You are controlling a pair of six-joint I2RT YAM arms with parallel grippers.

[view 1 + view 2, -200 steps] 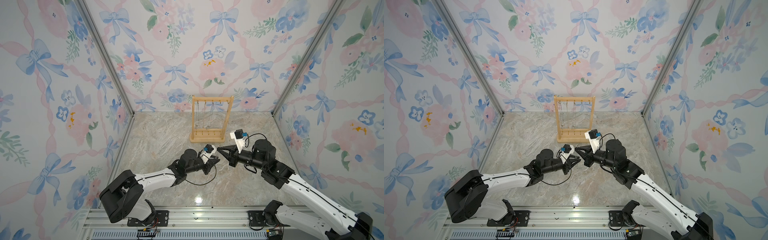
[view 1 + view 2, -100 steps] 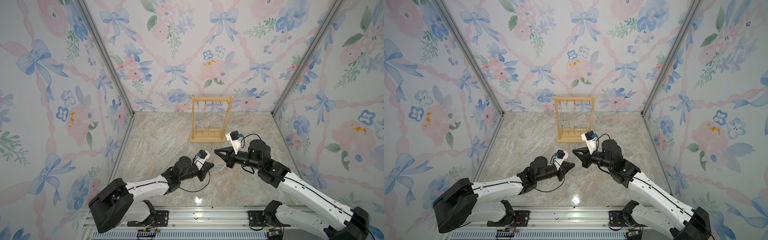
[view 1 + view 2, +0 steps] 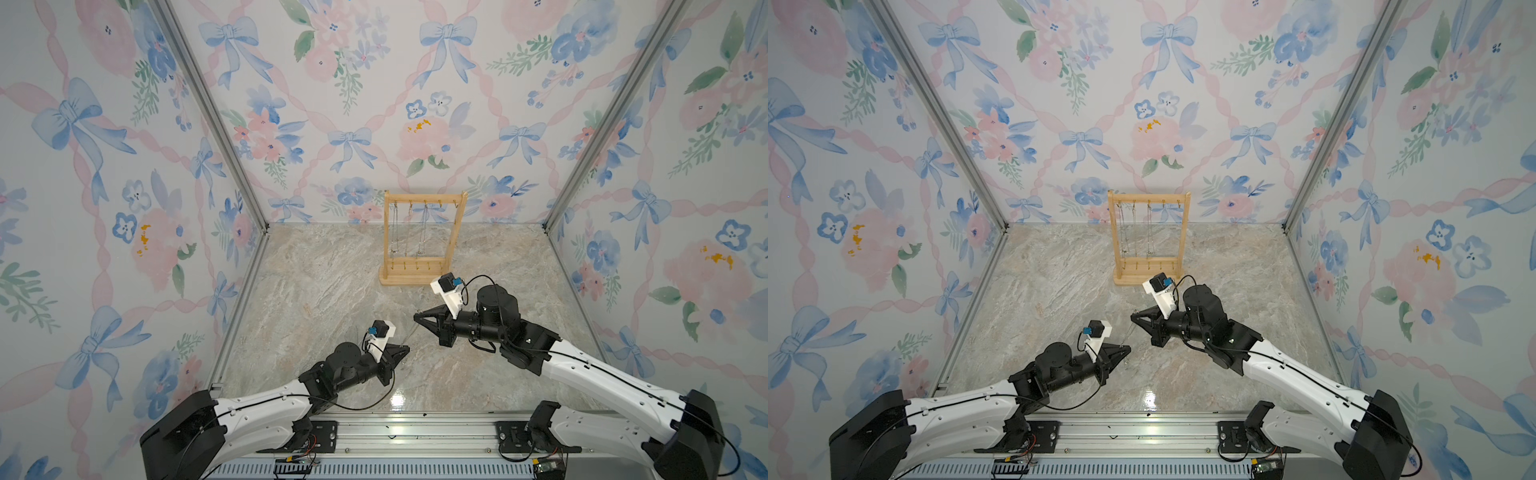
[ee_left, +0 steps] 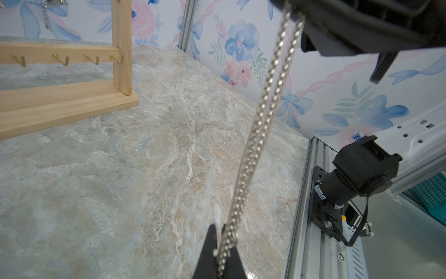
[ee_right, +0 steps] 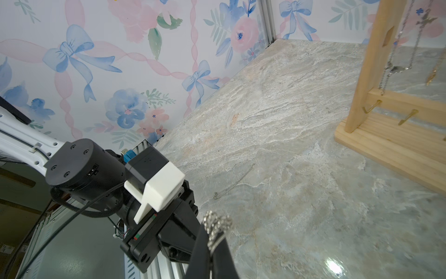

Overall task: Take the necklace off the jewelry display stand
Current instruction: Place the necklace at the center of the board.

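Observation:
A silver necklace (image 3: 411, 333) is stretched between my two grippers, well above the marble floor. My left gripper (image 3: 406, 349) is shut on its lower end; in the left wrist view the chain (image 4: 260, 120) runs double from the left gripper (image 4: 223, 241) up to the right one. My right gripper (image 3: 416, 318) is shut on the other end, with a bunch of chain (image 5: 217, 221) sticking out past its tips. The jewelry display stand (image 3: 424, 195) stands upright at the back, behind and apart from both grippers. Both top views show the same, with the necklace (image 3: 1131, 332) and the stand (image 3: 1148, 194).
Other necklaces (image 3: 393, 232) still hang inside the stand's frame. In the right wrist view a thin chain (image 5: 235, 180) seems to lie on the floor beyond my left arm. Flowered walls close in three sides, and a metal rail (image 3: 415, 432) runs along the front.
My left gripper has shut on the necklace and drawn back toward the front left. The right gripper followed partway the same way, still shut, and the chain now spans the gap.

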